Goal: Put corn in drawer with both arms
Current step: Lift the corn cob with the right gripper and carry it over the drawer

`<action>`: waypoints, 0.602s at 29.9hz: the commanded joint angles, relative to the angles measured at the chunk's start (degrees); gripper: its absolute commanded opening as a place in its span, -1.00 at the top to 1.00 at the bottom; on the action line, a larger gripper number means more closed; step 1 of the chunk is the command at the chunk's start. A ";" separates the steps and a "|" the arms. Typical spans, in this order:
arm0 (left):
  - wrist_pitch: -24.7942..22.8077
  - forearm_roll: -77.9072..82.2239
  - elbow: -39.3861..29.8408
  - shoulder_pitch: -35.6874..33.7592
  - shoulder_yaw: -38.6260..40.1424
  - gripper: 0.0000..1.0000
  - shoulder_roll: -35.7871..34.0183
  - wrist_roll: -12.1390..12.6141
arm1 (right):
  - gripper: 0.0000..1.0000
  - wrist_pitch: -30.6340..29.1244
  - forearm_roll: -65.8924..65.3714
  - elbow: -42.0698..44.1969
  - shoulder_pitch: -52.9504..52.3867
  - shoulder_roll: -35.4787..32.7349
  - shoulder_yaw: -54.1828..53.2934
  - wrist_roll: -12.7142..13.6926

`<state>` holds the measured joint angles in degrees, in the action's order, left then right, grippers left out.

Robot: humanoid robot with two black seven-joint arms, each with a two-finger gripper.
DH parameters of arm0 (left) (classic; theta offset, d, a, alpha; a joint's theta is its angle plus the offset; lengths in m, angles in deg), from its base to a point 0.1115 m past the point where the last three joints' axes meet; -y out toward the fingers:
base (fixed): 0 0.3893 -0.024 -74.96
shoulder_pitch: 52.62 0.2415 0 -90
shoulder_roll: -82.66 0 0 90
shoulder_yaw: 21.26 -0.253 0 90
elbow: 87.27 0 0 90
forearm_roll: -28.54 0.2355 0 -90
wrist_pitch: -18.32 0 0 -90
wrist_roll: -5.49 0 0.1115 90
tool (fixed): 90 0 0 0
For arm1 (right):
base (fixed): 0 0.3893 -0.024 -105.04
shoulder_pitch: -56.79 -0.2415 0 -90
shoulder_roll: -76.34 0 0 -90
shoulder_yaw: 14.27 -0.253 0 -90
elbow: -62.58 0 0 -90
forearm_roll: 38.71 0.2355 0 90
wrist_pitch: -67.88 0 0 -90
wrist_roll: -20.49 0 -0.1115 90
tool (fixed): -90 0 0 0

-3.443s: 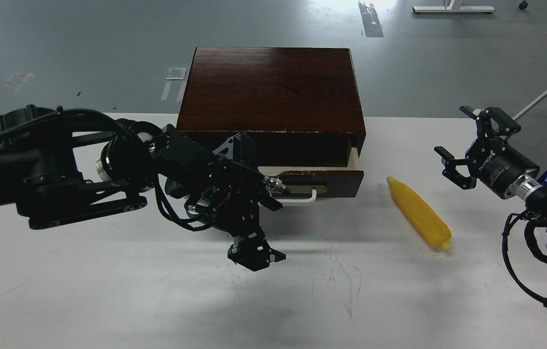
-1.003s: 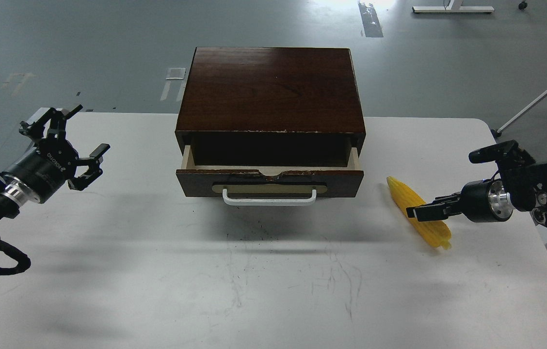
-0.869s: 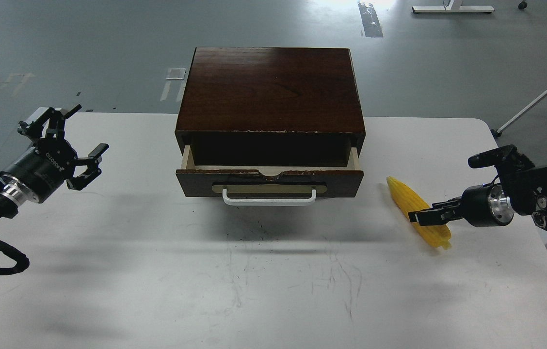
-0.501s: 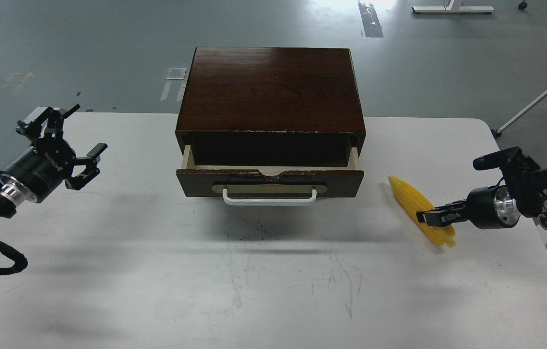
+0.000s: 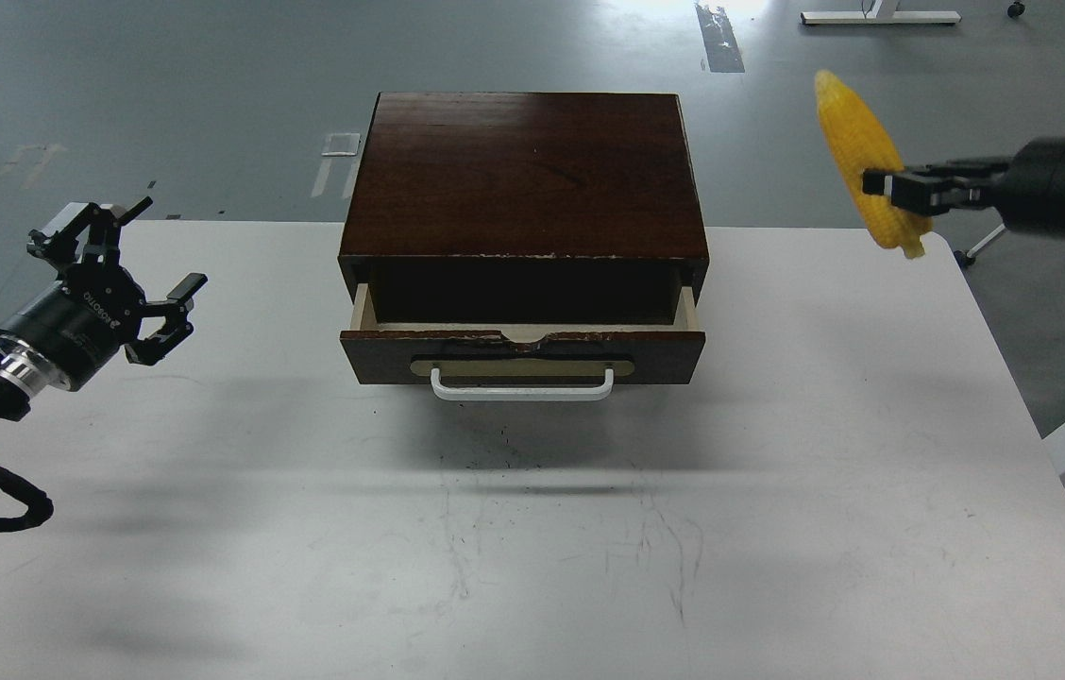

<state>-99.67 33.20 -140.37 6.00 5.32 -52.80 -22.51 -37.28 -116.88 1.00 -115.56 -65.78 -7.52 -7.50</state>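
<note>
The yellow corn (image 5: 858, 142) hangs high in the air at the upper right, well above the table. My right gripper (image 5: 884, 183) is shut on its lower part, the arm coming in from the right edge. The drawer (image 5: 523, 354), dark brown front with a white bar handle (image 5: 521, 388), stands pulled part-way out of the dark wooden box (image 5: 525, 179). Its inside is dark and I see nothing in it. My left gripper (image 5: 131, 274) is open and empty at the far left above the table, well away from the drawer.
The white table (image 5: 532, 529) carries only the box. Its right edge runs close under the right arm. A white chair or stand base (image 5: 1014, 236) stands on the grey floor beyond the table's right corner.
My right gripper closed on the corn on the table and lifted it high up and a little right. The left gripper has moved from near the drawer out to the far left. The drawer stays as open as before.
</note>
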 commanded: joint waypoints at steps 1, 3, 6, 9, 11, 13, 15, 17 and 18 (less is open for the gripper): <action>0.00 -0.01 -0.16 -0.08 0.31 -0.98 0.02 0.00 | 0.95 -1.45 -0.49 -2.49 -7.81 4.65 2.64 -0.01; 0.00 0.08 -0.16 -0.08 0.31 -0.98 -0.07 0.00 | 0.95 -1.80 -0.40 -2.58 -13.52 8.51 6.86 -0.01; 0.00 0.17 -0.16 -0.25 0.31 -0.98 -0.07 0.00 | 0.95 -1.80 -0.40 -3.28 -19.94 15.45 12.75 -0.01; 0.00 0.34 -0.24 -0.25 0.49 -0.98 -0.07 0.00 | 0.95 -1.72 -0.66 -5.83 -24.26 22.40 16.71 -0.01; 0.00 0.35 -0.24 -0.25 0.57 -0.98 -0.07 0.00 | 0.95 -1.63 -1.45 -6.18 -25.49 26.44 18.12 -0.01; 0.00 0.35 -0.16 -0.25 0.57 -0.98 -0.07 0.00 | 0.95 -1.37 -3.63 -6.18 -26.19 29.86 19.52 -0.01; 0.00 0.35 -0.24 -0.25 0.57 -0.98 -0.33 0.00 | 0.95 -0.49 -6.45 -6.18 -26.64 32.85 20.40 -0.01; 0.00 0.35 -0.24 -0.25 0.57 -0.98 -0.59 0.00 | 0.95 1.44 -9.18 -6.10 -26.64 35.24 21.37 -0.01; 0.00 0.35 -0.24 -0.25 0.57 -0.98 -0.59 0.00 | 0.96 2.23 -10.06 -6.10 -26.64 35.85 21.98 -0.01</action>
<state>-99.68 33.55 -140.61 5.72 5.90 -53.21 -22.51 -37.10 -123.87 -5.16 -142.05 -32.68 13.02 -7.53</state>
